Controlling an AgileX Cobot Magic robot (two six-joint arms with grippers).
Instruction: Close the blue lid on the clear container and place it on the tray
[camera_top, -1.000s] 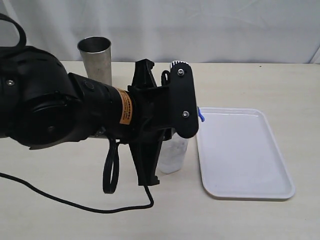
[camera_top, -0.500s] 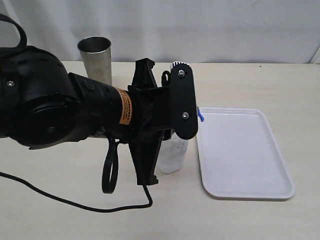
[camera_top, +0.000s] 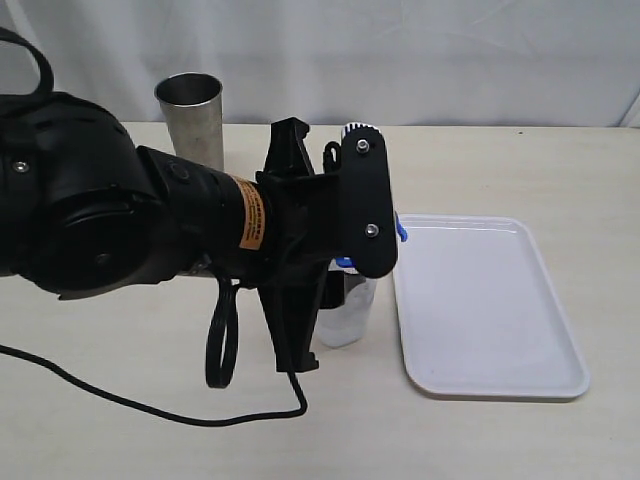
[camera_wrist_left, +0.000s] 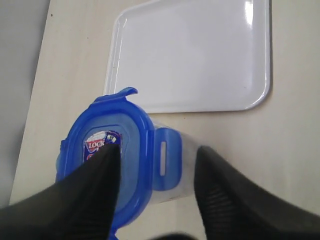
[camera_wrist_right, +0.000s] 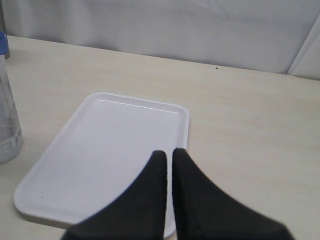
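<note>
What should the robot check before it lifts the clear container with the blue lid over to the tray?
1. Blue lid sits on top of the clear container: ok.
2. All lid flaps snapped down: not ok, the one toward the tray sticks out.
3. Left gripper holds the container: not ok, its jaws stand open and grip nothing.
4. Tray has room: ok, its white floor is bare.
5. Container stands upright on the table: ok.
6. Right gripper is out of the way: cannot tell; it is shut, but the exterior view does not show it.
</note>
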